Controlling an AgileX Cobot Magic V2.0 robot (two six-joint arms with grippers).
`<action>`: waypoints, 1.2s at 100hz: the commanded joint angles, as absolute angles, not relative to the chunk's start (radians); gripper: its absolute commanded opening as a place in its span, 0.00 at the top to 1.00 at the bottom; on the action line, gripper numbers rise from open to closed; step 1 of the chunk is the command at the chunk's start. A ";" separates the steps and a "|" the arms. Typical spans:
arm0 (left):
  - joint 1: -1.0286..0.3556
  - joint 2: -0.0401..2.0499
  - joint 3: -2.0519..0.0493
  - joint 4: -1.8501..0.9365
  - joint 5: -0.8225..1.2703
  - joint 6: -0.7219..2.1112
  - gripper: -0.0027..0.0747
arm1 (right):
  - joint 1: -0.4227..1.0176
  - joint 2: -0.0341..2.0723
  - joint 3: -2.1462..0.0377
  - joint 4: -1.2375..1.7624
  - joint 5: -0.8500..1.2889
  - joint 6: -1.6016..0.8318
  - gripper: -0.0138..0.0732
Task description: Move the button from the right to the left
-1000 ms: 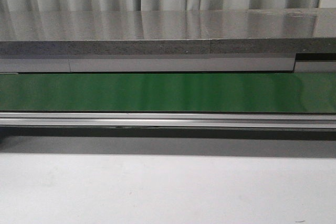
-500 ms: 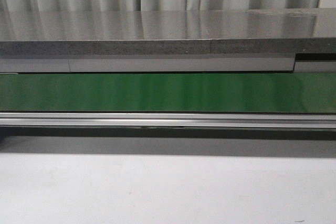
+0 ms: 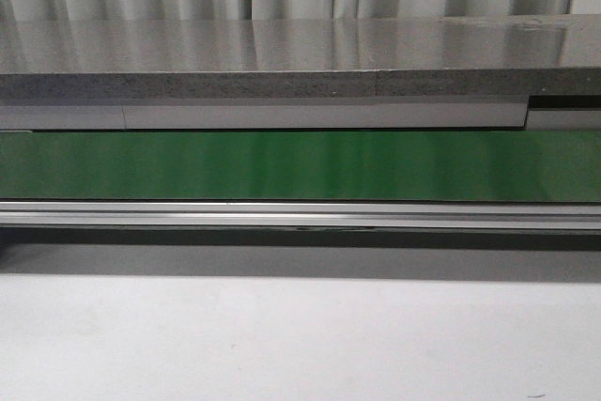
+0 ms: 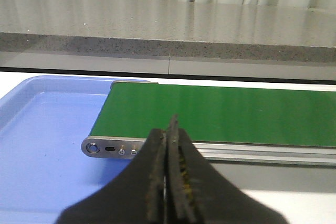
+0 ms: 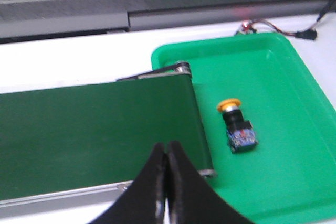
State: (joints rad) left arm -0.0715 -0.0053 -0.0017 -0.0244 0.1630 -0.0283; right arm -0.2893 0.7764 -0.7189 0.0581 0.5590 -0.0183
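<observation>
two grippers: both with fingers pressed together, neither holding anything.
right gripper: jaws closed tip to tip in its wrist view, hanging above the near edge of the green belt, touching nothing that can be seen.
left gripper: fingers together too, over the belt's other end; a few yellowish specks sit in the seam between the pads, and i cannot tell what they are.
button: lies on its side in the green tray, just beside the belt's end roller, yellow cap pointing away from the fingers and the black body with its blue and red marks toward them. well apart from the right gripper, not touched.
blue tray: sits at the left end of the belt, under the roller end; probably the place where the button should finish.
front view: only the belt, the grey counter behind it and the white table; no arm and no button show there.
task progress: by my judgement the pick has not started.
risk 1: closed jaws coming down on the button would only shove it; they must part first.
risk 2: the round cap makes a poor grip, and the button could roll or squirt out; the blocky body looks the safer place.
risk 3: the button lies close to the roller, so a finger on that side could catch the belt frame.
risk 4: a tilted grasp on a part lying sideways could let it slip during the carry.
</observation>
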 commanded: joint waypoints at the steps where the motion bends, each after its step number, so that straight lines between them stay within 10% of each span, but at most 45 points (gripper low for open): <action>1: -0.073 -0.037 0.045 -0.027 0.082 -0.031 0.99 | -0.334 0.834 -0.778 0.034 0.546 -0.023 0.91; 66: -0.073 -0.037 0.045 -0.027 0.082 -0.031 0.99 | -0.530 1.159 -0.800 -0.096 0.602 -0.023 0.89; 99: -0.073 -0.037 0.045 -0.027 0.082 -0.031 0.99 | -0.530 1.420 -1.007 -0.093 0.674 -0.023 0.23; 120: -0.073 -0.037 0.045 -0.027 0.082 -0.031 0.99 | -0.530 1.515 -1.143 -0.098 0.636 -0.033 0.19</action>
